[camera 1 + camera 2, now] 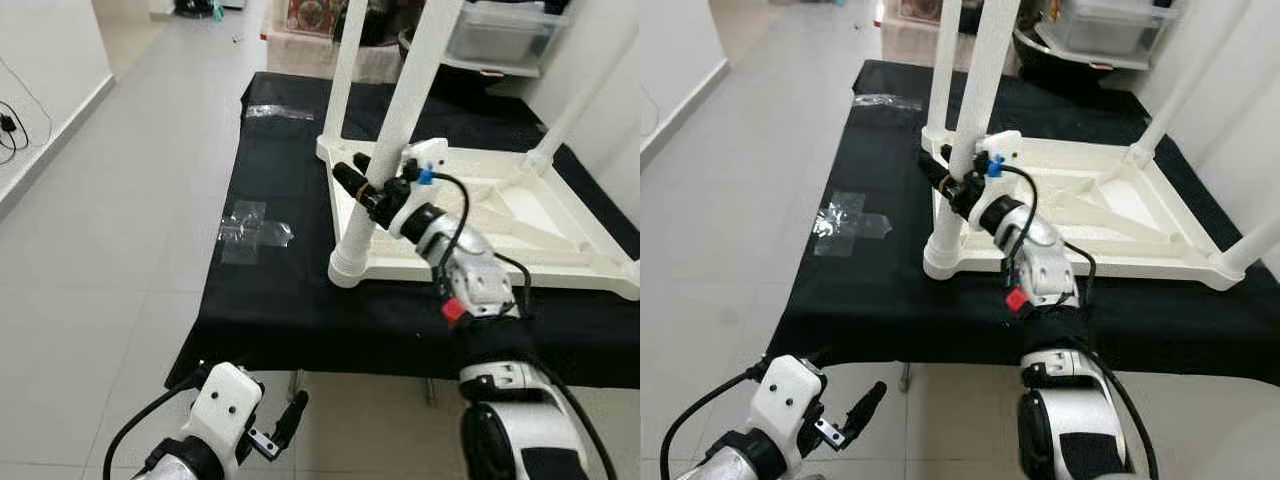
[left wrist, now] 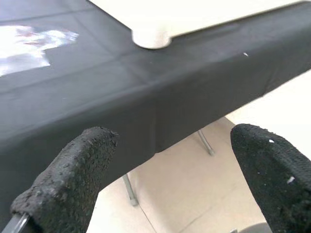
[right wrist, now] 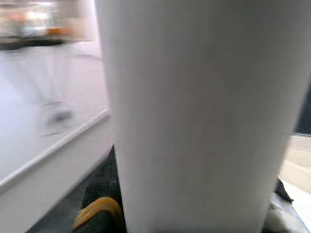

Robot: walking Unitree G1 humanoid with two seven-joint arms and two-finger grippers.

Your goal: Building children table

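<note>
Right wrist view: right pincer seemingly clasps smooth cylindrical table leg.

Upturned table lies on cloth, plastic wrap left.

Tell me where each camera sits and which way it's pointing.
Left eye view: on the head, looking forward and down at the upturned table on the black cloth; both arms show, right tool on the near leg, left tool low.
Right eye view: same scene, shifted sideways.
Left wrist view: along the open fingers toward the cloth edge and leg base.
Right wrist view: pressed close to the leg.
All four views share that leg.
</note>
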